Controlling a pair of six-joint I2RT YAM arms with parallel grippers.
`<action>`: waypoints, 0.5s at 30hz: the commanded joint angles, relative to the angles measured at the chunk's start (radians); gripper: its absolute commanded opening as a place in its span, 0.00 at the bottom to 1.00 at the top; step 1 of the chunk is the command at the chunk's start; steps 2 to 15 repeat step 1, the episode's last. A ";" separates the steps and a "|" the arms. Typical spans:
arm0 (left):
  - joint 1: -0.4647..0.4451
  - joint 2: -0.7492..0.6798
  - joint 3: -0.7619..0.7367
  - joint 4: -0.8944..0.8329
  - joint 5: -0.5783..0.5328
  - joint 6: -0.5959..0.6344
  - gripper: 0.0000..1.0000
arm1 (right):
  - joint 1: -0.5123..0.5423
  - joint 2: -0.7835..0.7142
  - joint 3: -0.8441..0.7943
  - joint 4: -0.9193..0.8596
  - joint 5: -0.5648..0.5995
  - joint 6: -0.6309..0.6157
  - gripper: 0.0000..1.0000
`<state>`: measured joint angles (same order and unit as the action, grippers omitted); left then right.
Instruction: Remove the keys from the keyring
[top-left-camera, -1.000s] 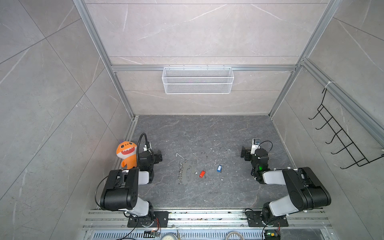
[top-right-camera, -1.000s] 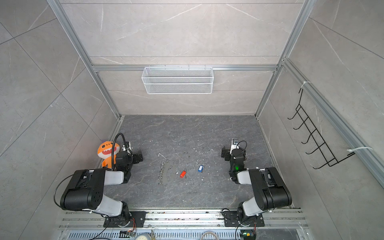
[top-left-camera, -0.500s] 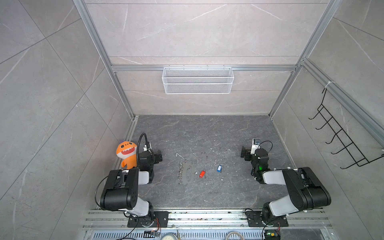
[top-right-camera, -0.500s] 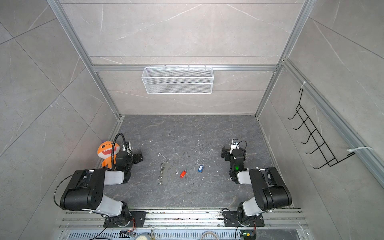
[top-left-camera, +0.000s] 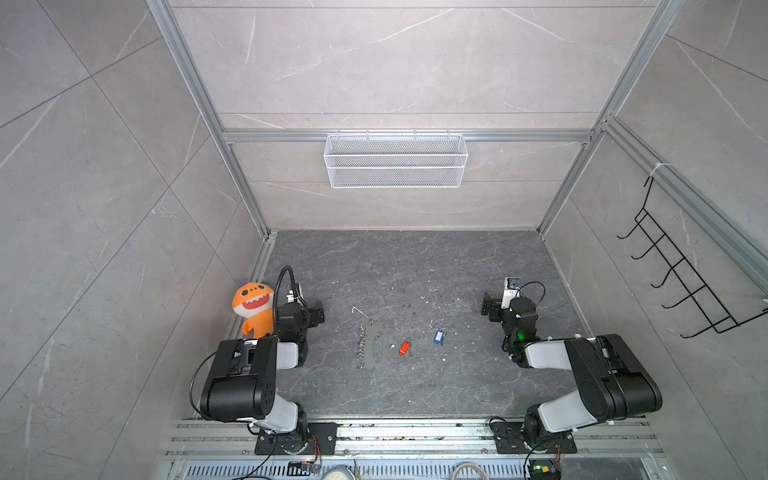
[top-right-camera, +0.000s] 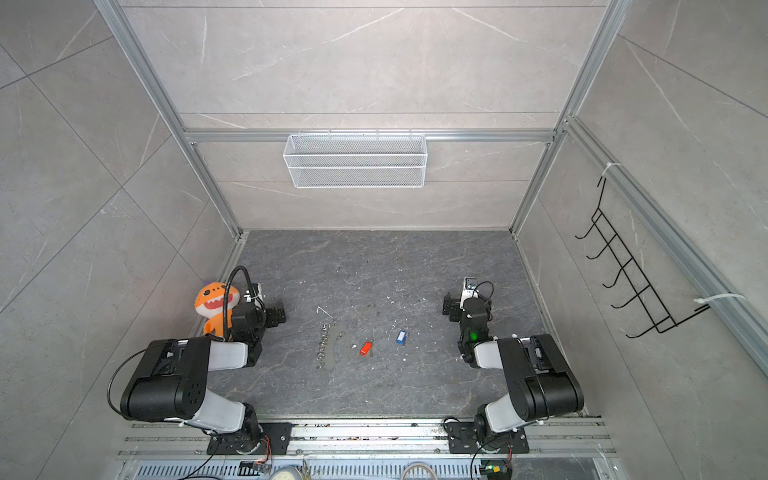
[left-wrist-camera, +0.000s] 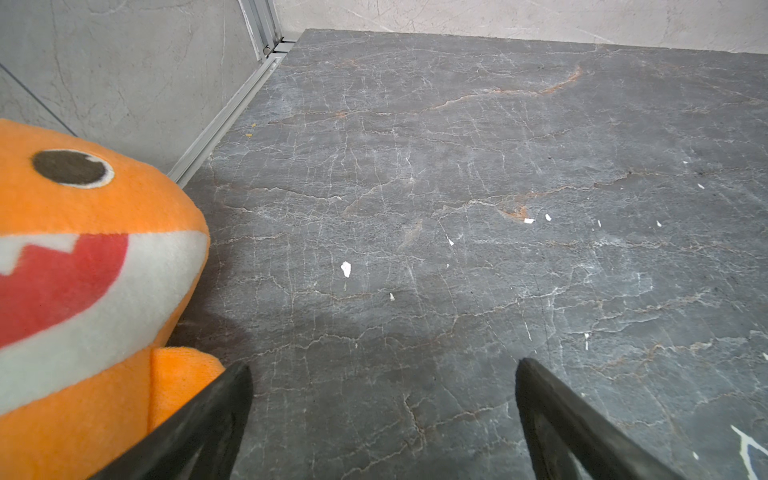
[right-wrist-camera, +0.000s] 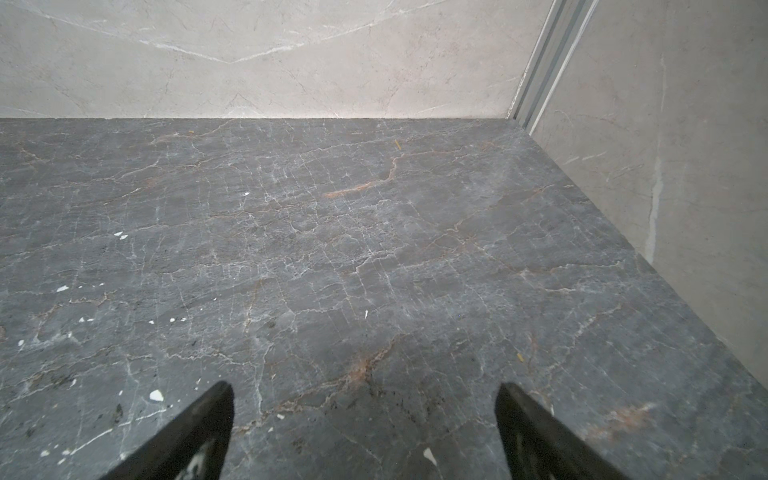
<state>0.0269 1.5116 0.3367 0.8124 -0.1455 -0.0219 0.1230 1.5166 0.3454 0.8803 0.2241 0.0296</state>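
**Top views.** In both top views we locate the keyring (top-left-camera: 376, 348) (top-right-camera: 332, 348) lying flat on the counter (top-left-camera: 415, 266), near centre, between the two arms. The red-tagged key (top-left-camera: 404, 348) (top-right-camera: 365, 348) lies just right of the fob; we cannot tell whether they touch. The blue-tagged key (top-left-camera: 438, 336) (top-right-camera: 400, 336) lies further right, apart from both. The left arm (top-left-camera: 291, 320) sits at the left edge beside the orange plush toy (top-left-camera: 251, 301). The right arm (top-left-camera: 519, 320) sits at the right edge. Both are well apart from the keys.

**Left wrist view.** We see the left jaws released, spread wide over bare counter (left-wrist-camera: 415, 208) and grasping nothing. The plush toy (left-wrist-camera: 83, 270) sits just beside one of them.

**Right wrist view.** We see the right jaws likewise released, with only counter (right-wrist-camera: 374, 249) between them
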 joint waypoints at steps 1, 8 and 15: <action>0.006 -0.008 0.027 0.033 0.017 0.006 1.00 | 0.001 -0.002 0.000 0.020 0.017 0.001 0.99; 0.006 -0.008 0.027 0.033 0.017 0.006 1.00 | 0.001 -0.002 0.000 0.020 0.017 0.001 0.99; 0.006 -0.008 0.027 0.033 0.017 0.006 1.00 | 0.001 -0.002 0.000 0.020 0.017 0.001 0.99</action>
